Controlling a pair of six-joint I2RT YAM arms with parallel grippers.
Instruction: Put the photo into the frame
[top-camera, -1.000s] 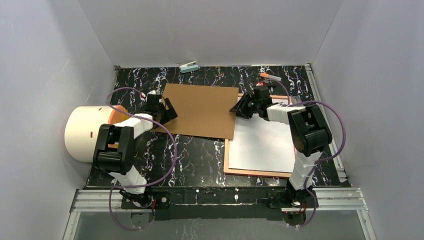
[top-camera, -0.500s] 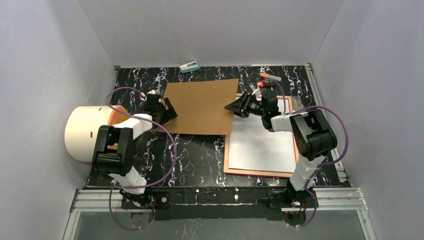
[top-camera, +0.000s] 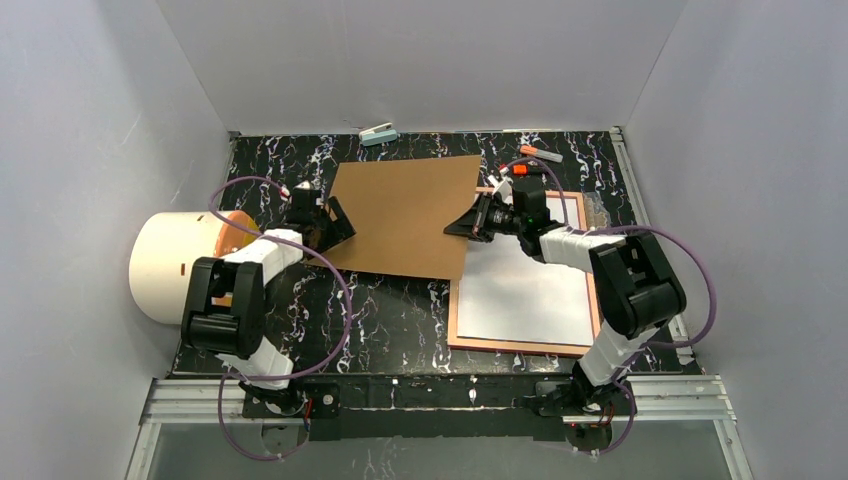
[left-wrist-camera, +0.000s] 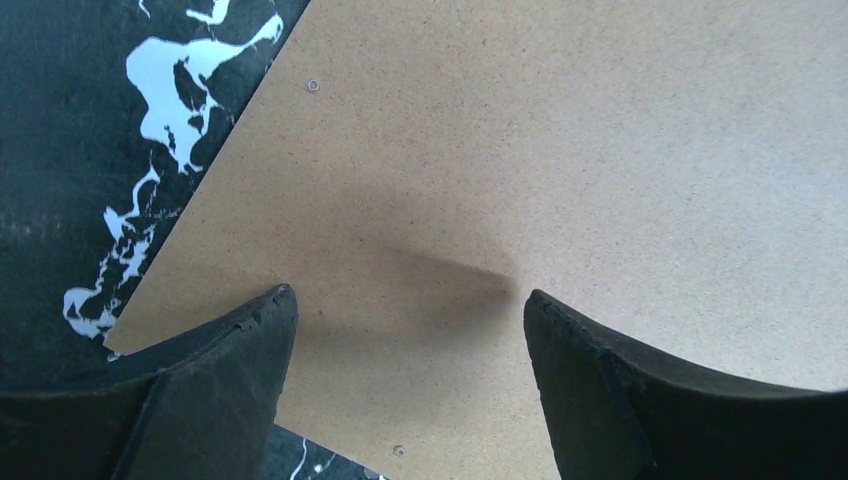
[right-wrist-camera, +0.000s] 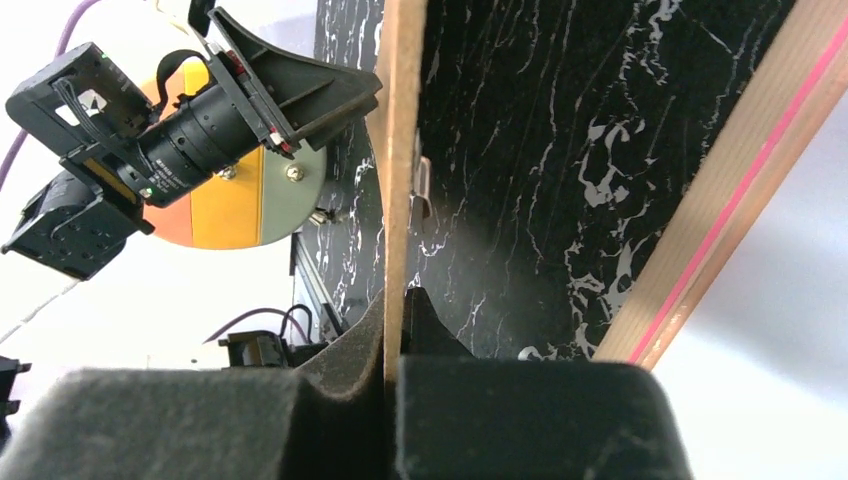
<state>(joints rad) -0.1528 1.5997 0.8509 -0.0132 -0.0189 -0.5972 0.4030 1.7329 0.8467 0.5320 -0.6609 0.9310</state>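
Observation:
The frame (top-camera: 515, 346) lies flat at the right, pale wood side up, with a pink line showing along its edge (right-wrist-camera: 740, 190). Inside it lies the photo (top-camera: 525, 285), white side up. A brown backing board (top-camera: 405, 215) sits mid-table, left of the frame. My right gripper (top-camera: 470, 222) is shut on the board's right edge, which shows thin between the gripper's (right-wrist-camera: 400, 300) pads. My left gripper (top-camera: 335, 222) is open at the board's left corner. In the left wrist view the left gripper (left-wrist-camera: 405, 295) has only bare board (left-wrist-camera: 550, 150) between its fingers.
A white cylinder with an orange end (top-camera: 175, 265) lies at the left, beside the left arm. A small pale clip-like object (top-camera: 378, 133) and an orange-tipped pen (top-camera: 540, 154) lie at the back edge. Grey walls close in three sides.
My right gripper has moved left from the frame's top corner to the board's right edge and shut on it. The board has turned slightly. The left arm has not moved.

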